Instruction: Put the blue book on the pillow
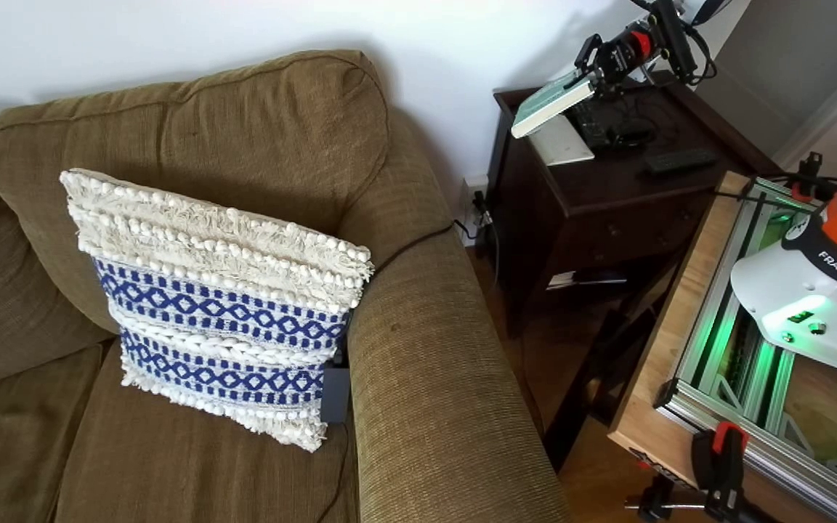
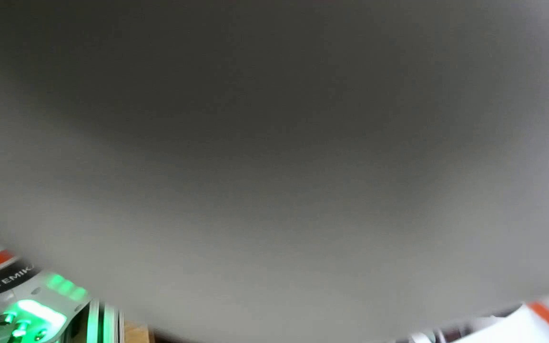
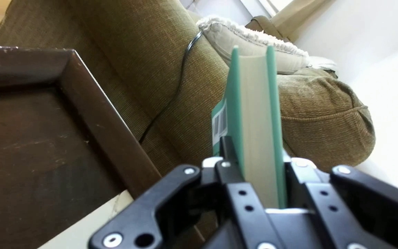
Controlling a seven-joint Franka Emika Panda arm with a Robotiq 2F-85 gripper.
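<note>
In the wrist view the hand (image 3: 257,154) has its fingers (image 3: 231,171) drawn in against both covers of a rectangular teal-green book with cream pages (image 3: 256,114), parted only by its thickness. The book sits tilted, free end slanting left and down, over the left part of a dark brown wooden table (image 1: 600,185); I cannot tell whether it clears the flat white object (image 1: 562,144) there. Farther left, a square cream fabric pillow with blue-and-white patterned bands (image 1: 222,305) leans against the back of a brown woven sofa (image 1: 266,131).

Held at one end only, the book could twist in the grip if it knocks the padded brown armrest (image 1: 447,356) or catches the thin black cable (image 3: 182,69) crossing it; too low a path would cause either. The pillow's slope and lumpy fringe look the likelier trouble: a book let go there may slide off unless laid flat and freed gently.
</note>
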